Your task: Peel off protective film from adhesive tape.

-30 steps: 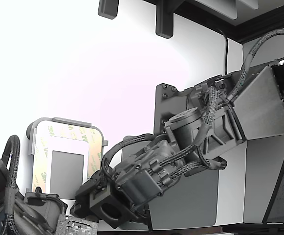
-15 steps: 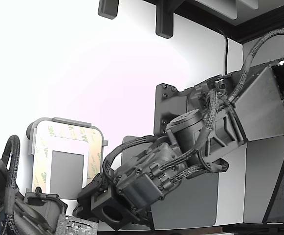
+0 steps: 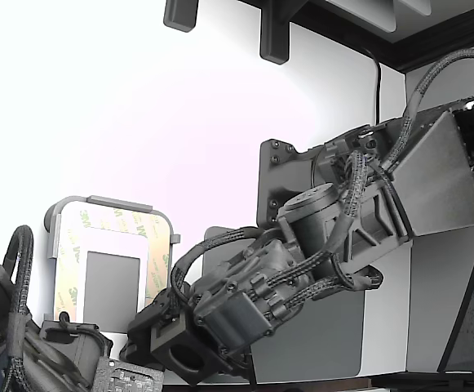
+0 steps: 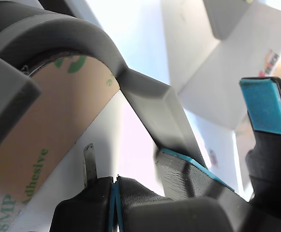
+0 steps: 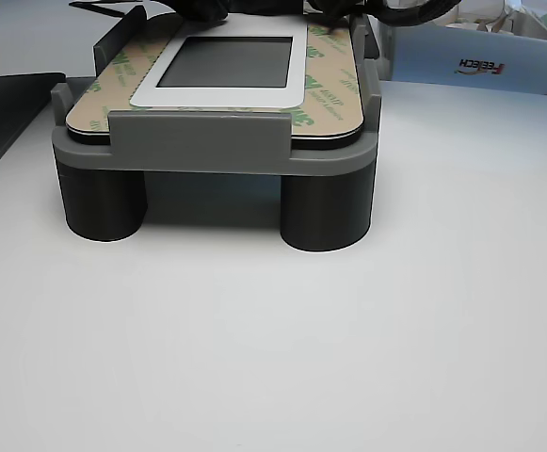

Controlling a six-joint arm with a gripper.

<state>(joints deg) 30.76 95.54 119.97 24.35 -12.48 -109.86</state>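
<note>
On the white desk (image 5: 273, 358), the grey tray (image 3: 67, 204) sits at about eight o'clock in the exterior view, its tan film (image 3: 157, 253) with green logos framing a small grey rectangle (image 3: 111, 290). At five o'clock of the tray, the arm (image 3: 302, 245) lowers the claw (image 4: 179, 164) to the tray's rim. In the wrist view the blue-padded fingers (image 4: 263, 104) at the bottom are pressed together, just beside the film (image 4: 48, 130).

The exterior view looks steeply down on the light grey rounded-corner tray (image 3: 110, 204) from well above. The wrist view sits almost against that tray's curved rim (image 4: 106, 53). The other view faces the tray (image 5: 217, 151) low, level with the white table (image 5: 273, 358).
</note>
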